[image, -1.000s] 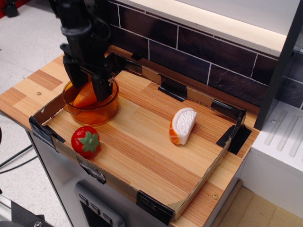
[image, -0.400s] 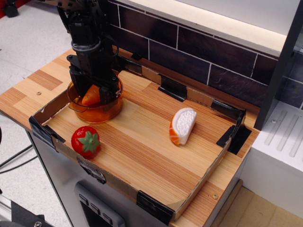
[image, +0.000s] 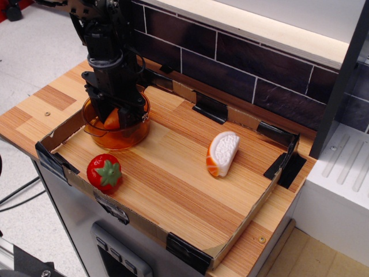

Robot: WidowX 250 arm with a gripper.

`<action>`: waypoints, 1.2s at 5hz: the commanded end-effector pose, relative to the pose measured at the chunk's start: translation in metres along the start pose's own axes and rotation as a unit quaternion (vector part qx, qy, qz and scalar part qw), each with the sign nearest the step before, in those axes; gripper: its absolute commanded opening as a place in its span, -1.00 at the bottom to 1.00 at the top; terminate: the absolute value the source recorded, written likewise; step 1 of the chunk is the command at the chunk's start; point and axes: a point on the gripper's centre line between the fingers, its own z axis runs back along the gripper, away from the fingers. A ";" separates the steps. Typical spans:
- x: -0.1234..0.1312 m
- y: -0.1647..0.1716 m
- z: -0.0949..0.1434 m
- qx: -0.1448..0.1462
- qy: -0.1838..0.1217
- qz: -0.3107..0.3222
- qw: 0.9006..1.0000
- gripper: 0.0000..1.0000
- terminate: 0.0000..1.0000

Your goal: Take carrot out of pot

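Observation:
The amber translucent pot [image: 118,140] stands at the back left of the wooden board. The orange carrot [image: 112,120] is inside it, and only a narrow part shows between the black fingers. My gripper [image: 114,118] reaches straight down into the pot. Its fingers stand on either side of the carrot and look closed against it. The carrot's lower end is hidden by the fingers and the pot wall.
A red strawberry [image: 104,172] lies in front of the pot near the front edge. A white-and-orange half-round piece [image: 222,153] lies mid-right. A low cardboard rim [image: 190,245] with black tape corners surrounds the board. A dark tiled wall [image: 242,63] rises behind.
The gripper has moved a little lower into the pot. Its fingers have narrowed around the carrot, so less of the carrot shows.

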 end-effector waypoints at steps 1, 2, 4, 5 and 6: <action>0.013 0.014 0.026 0.002 -0.038 0.019 0.999 -1.00 -1.00; 0.013 0.019 0.047 0.009 -0.080 0.031 0.996 -1.00 -1.00; 0.011 -0.010 0.086 -0.026 -0.079 0.009 0.997 -1.00 -1.00; -0.002 -0.040 0.079 -0.034 -0.040 -0.021 0.998 -1.00 -1.00; -0.011 -0.063 0.071 -0.040 -0.025 -0.036 0.998 -1.00 -1.00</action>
